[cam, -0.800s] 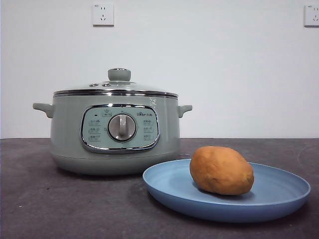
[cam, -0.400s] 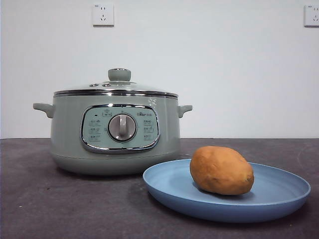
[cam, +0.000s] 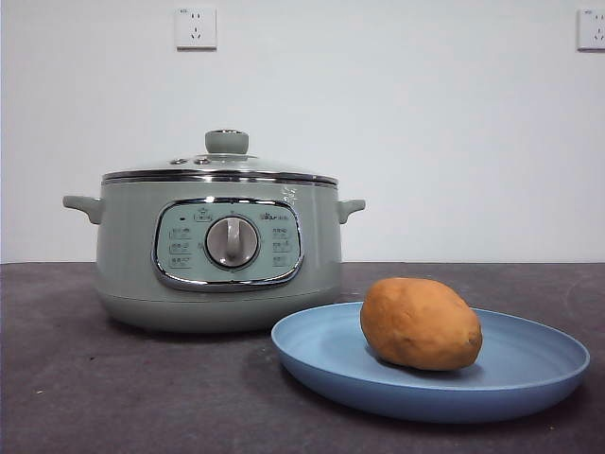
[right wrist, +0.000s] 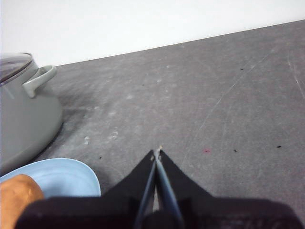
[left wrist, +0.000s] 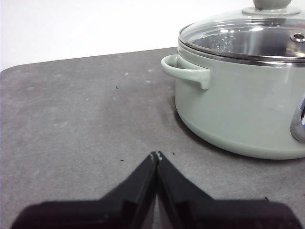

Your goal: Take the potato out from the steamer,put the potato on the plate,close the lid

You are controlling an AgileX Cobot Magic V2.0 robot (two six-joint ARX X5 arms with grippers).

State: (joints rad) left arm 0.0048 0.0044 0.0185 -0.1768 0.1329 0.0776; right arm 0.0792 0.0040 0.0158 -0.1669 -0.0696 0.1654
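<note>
The orange-brown potato (cam: 421,323) lies on the light-blue plate (cam: 529,378) at the front right; both also show in the right wrist view, potato (right wrist: 16,195) on plate (right wrist: 66,176). The sage-green steamer (cam: 219,251) stands at the left with the glass lid (cam: 222,165) closed on it. In the left wrist view the steamer (left wrist: 238,109) and its lid (left wrist: 248,40) show. My left gripper (left wrist: 156,155) is shut and empty over the table beside the steamer's handle. My right gripper (right wrist: 156,151) is shut and empty, beside the plate. Neither gripper shows in the front view.
The dark grey table (cam: 113,397) runs to a white wall with two sockets (cam: 196,28). The steamer's side handle (left wrist: 186,71) sticks out toward my left gripper.
</note>
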